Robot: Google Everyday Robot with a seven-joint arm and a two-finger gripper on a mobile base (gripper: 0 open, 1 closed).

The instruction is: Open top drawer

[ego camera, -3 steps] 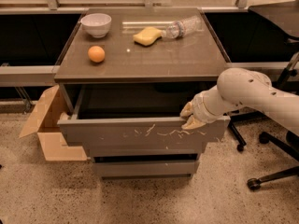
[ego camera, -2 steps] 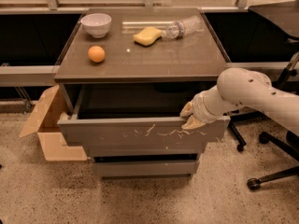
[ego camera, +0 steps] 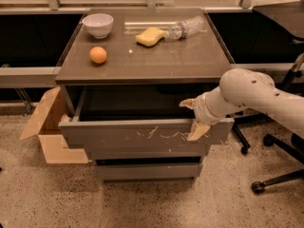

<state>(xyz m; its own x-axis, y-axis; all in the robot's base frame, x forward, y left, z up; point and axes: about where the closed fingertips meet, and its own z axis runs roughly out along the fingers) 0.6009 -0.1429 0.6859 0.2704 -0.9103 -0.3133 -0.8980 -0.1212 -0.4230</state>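
Top drawer (ego camera: 118, 134) — the scratched, handleless front nearest the viewer — stands partly out of the cabinet, above two shorter fronts. At its right end the gripper (ego camera: 194, 118) is open around the upper edge, one of its fingers (ego camera: 197, 131) on the outer face and the other inside; with no handle, this lip appears the only purchase. Behind, on the worktop (ego camera: 156, 63): orange (ego camera: 98, 55), bowl (ego camera: 98, 24), sponge (ego camera: 149, 36), bottle (ego camera: 187, 27).

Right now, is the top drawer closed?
No: the top drawer is pulled well out from the cabinet, its dark inside showing, with the gripper at its front edge near the right end.
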